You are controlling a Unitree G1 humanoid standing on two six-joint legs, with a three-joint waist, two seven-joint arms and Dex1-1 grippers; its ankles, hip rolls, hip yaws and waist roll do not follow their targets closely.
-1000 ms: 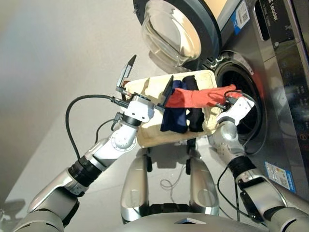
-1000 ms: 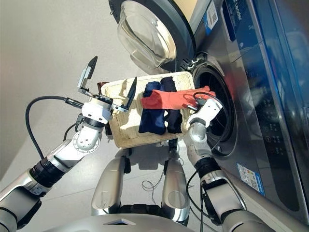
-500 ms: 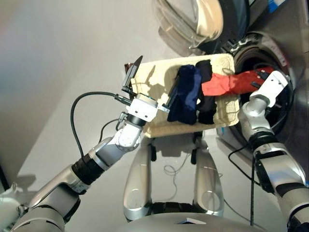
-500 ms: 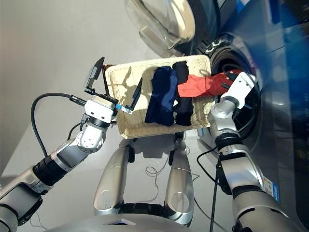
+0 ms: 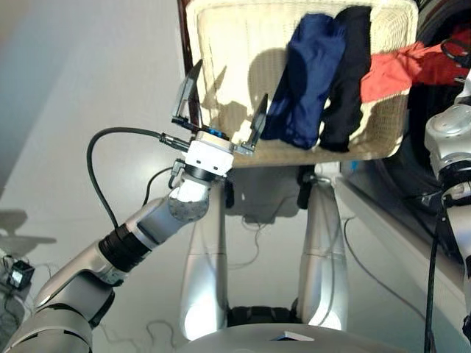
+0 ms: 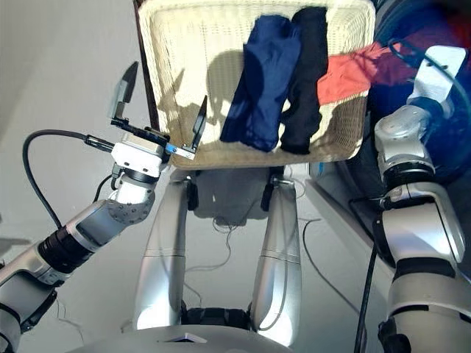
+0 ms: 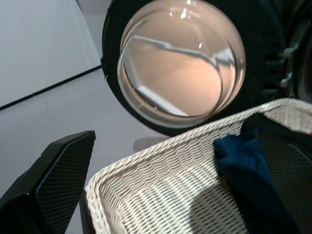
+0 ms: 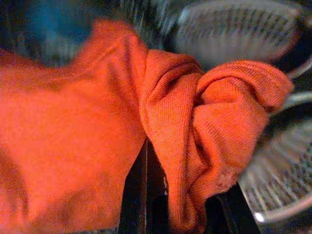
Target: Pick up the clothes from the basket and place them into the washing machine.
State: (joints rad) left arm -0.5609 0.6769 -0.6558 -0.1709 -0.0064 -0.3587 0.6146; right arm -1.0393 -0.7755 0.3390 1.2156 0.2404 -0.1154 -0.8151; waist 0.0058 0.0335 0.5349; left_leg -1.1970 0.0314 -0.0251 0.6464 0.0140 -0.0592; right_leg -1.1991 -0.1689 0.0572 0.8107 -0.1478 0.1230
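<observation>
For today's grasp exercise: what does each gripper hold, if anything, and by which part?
The right gripper is shut on a bunched fold of the coral-red garment. The left gripper, fingers spread beside the basket, holds nothing.

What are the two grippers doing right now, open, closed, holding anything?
Left gripper: open, empty, at the basket's near rim.
Right gripper: closed on the coral-red garment, at the washing machine drum.
</observation>
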